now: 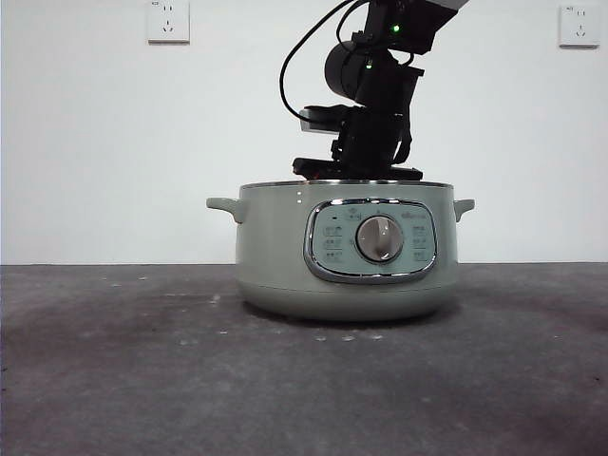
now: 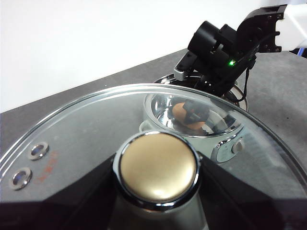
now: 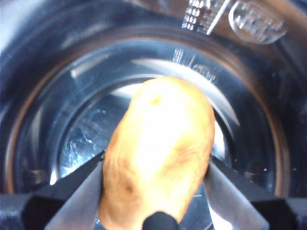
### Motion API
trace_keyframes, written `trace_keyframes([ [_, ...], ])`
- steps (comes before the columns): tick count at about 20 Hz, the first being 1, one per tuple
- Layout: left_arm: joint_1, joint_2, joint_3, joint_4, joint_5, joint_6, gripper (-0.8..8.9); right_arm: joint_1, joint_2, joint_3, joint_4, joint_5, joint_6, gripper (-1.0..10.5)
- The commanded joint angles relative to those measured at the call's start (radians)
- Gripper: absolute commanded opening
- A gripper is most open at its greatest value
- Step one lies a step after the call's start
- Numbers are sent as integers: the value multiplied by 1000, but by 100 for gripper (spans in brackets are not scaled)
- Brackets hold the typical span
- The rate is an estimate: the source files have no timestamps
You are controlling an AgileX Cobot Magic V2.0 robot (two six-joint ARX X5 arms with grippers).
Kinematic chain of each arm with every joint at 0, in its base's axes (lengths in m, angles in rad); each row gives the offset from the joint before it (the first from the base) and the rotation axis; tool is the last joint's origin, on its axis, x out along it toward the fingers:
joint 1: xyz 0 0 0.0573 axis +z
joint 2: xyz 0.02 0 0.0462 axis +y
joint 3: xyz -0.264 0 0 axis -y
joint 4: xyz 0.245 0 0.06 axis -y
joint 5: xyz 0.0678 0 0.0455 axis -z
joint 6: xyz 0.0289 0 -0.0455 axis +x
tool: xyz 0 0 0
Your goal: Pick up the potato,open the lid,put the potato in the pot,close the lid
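Your right gripper (image 3: 156, 191) is clamping the potato (image 3: 158, 153) between its jaws, inside the open pot (image 1: 285, 247), above the shiny bottom. The potato's long axis is running out from the gripper, its free end pointing down into the pot. Your left gripper (image 2: 158, 211) is squeezing the knob (image 2: 158, 165), holding the lid (image 2: 86, 129) away from the pot.

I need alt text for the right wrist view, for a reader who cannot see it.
The right hand holds the orange-brown potato between its two black jaws, down inside the open pot. The pot's shiny metal inner wall and bottom surround the potato; the picture does not show whether the potato touches the bottom.
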Motion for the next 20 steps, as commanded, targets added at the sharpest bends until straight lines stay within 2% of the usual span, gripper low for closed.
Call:
trace_keyframes([
  [1, 3, -11, 10, 50, 5, -3, -6, 1, 32, -6, 6, 4, -9, 23],
  [2, 3, -11, 10, 50, 5, -3, -6, 1, 32, -3, 10, 4, -6, 129],
  [4, 3, -11, 10, 55, 6, -3, -6, 1, 31, 9, 2, 4, -3, 478],
  [5, 3, -7, 10, 57, 5, -4, -6, 1, 28, 22, -14, 4, -2, 508],
  [9, 3, 12, 10, 59, 13, -3, -6, 1, 26, 166, -146, 3, -2, 508],
  [12, 3, 26, 10, 72, 13, -3, -6, 0, 10, 309, -295, -33, -1, 504],
  [15, 3, 49, 10, 95, 13, 9, -6, -13, -106, 315, -364, -45, -1, 501],
  [20, -5, 130, 10, 201, 66, 5, -6, -64, -327, 309, -499, -138, -22, 499],
])
